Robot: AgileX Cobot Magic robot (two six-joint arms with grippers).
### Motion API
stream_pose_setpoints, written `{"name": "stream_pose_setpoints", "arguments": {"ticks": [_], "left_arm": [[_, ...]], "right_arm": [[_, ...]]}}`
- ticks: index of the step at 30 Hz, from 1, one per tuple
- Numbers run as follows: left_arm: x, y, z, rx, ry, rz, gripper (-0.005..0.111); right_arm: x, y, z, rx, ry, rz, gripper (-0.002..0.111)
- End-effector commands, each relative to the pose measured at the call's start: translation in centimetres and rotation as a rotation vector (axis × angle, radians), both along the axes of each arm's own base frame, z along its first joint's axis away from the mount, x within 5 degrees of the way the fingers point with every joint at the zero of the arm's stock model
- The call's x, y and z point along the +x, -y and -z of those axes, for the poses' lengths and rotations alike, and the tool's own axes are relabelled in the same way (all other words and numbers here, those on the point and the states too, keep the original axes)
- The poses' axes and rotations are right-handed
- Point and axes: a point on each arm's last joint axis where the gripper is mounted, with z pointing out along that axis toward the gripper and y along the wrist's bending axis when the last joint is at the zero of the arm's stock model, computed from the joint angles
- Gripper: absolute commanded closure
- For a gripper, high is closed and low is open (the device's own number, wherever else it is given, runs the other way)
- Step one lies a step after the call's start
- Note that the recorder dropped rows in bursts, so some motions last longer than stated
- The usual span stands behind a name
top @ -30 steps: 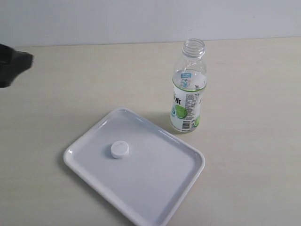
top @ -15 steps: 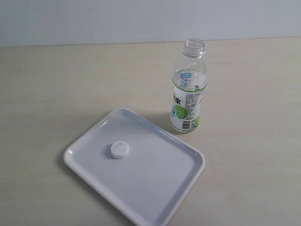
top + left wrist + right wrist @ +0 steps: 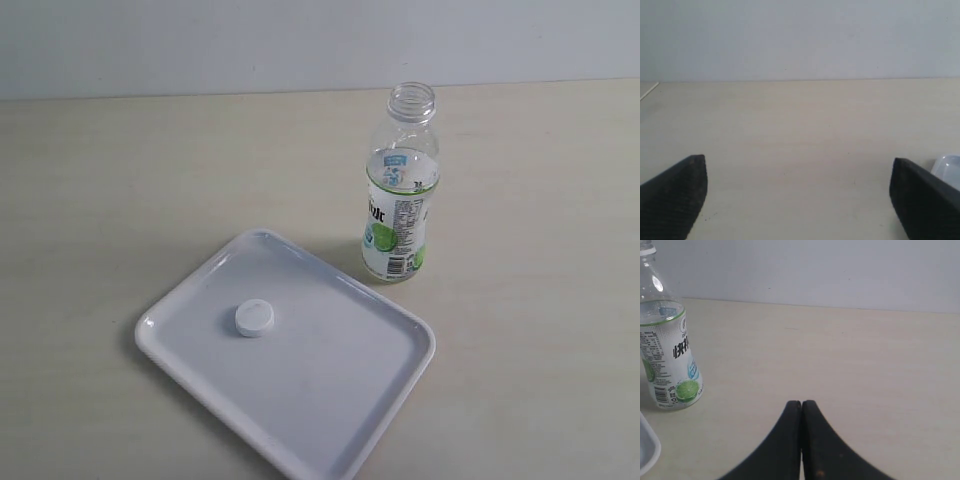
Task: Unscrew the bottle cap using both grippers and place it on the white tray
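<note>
The white bottle cap lies flat on the white tray, left of its middle. Just behind the tray's far right edge the bottle stands upright with its neck bare; it also shows in the right wrist view. Neither gripper appears in the exterior view. My left gripper is open, its two black fingers far apart over bare table, with a corner of the tray beside one finger. My right gripper is shut with nothing between its fingers, some way from the bottle.
A pale wooden table carries everything, and a plain light wall rises behind it. A corner of the tray shows in the right wrist view below the bottle.
A black arm part at the left edge of the exterior view one second ago has withdrawn out of frame. The cap, tray and bottle have not moved.
</note>
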Motion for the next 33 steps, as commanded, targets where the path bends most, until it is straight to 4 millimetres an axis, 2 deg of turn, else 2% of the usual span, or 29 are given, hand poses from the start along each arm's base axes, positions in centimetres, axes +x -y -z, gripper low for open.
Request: {"name": "stream_pose_setpoints", "arguments": {"ticks": [1, 7, 15, 33], "left_arm": [[-0.06, 0.26, 0.4, 0.007, 0.002, 0.05, 0.013], [-0.37, 0.56, 0.7, -0.002, -0.023, 0.111, 0.013], [-0.48, 0.54, 1.15, -0.008, -0.074, 0.109, 0.013], [-0.49, 0.54, 1.17, 0.001, -0.075, 0.111, 0.013]], "right_arm": [[-0.01, 0.02, 0.07, -0.005, 0.008, 0.002, 0.108], [-0.01, 0.02, 0.07, -0.005, 0.008, 0.002, 0.108], [-0.01, 0.02, 0.07, -0.005, 0.008, 0.002, 0.108], [-0.01, 0.02, 0.07, -0.005, 0.008, 0.002, 0.108]]}}
